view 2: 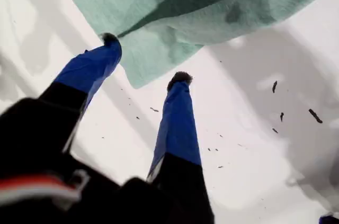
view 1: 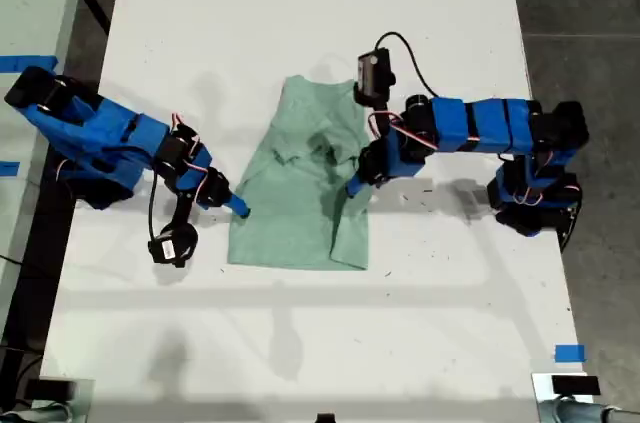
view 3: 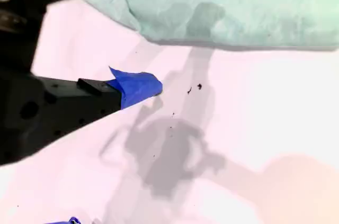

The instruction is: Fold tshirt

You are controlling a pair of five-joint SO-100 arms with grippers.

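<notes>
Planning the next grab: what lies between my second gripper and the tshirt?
Only bare white table with a few dark specks; the second wrist view shows my second gripper short of the tshirt.

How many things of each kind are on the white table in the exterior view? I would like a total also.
Mint-green t-shirt: 1
Blue robot arms: 2
Blue tape piece at the table edge: 1
Total: 4
</notes>
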